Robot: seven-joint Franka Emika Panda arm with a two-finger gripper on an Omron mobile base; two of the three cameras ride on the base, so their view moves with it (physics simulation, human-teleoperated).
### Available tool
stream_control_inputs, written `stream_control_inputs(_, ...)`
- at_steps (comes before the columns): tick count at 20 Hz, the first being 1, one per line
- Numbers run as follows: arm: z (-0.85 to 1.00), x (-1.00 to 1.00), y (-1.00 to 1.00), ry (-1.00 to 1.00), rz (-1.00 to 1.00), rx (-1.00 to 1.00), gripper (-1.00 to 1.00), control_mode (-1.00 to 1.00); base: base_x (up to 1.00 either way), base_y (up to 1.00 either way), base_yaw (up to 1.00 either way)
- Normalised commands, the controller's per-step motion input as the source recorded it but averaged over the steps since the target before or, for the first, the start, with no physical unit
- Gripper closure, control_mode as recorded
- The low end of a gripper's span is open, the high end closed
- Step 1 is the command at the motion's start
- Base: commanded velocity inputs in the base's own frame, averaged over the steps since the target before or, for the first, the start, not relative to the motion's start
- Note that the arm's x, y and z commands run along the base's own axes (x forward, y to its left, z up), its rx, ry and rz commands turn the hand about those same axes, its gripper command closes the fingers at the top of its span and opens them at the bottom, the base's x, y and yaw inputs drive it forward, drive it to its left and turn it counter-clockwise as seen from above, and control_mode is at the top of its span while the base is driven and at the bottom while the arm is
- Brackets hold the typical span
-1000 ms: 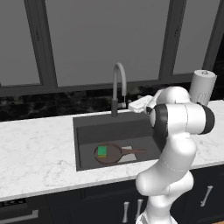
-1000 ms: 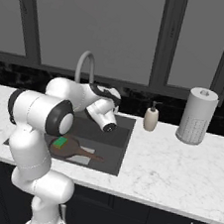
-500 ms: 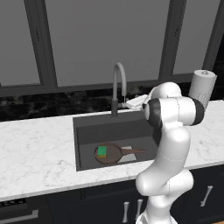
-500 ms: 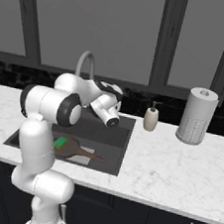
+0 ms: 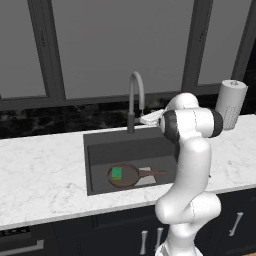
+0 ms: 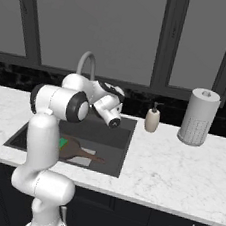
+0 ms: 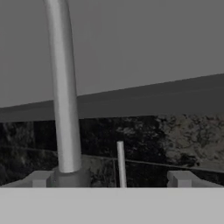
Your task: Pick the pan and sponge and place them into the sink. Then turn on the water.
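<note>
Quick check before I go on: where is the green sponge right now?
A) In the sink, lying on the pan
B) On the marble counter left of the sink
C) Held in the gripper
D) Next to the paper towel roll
A: the left base view shows the sponge lying on the pan at the bottom of the sink.

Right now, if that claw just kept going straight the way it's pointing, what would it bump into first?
Most likely the faucet: its thin lever stands dead ahead of the open gripper, with the tall neck just beside it. How near is hard to judge.
</note>
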Motion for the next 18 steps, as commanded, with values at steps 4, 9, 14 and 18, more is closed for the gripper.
stream_control_inputs(4,-0.17,0.42,0.0,0.01,0.0,0.0,-1.0,-1.0,0.0,0.0,0.0)
stream_control_inputs(9,-0.15,0.41,0.0,0.01,0.0,0.0,-1.0,-1.0,0.0,0.0,0.0)
stream_control_inputs(14,-0.16,0.4,0.0,0.0,0.0,0.0,-1.0,-1.0,0.0,0.0,0.0)
stream_control_inputs(18,-0.11,0.38,0.03,0.0,0.0,0.0,-1.0,-1.0,0.0,0.0,0.0)
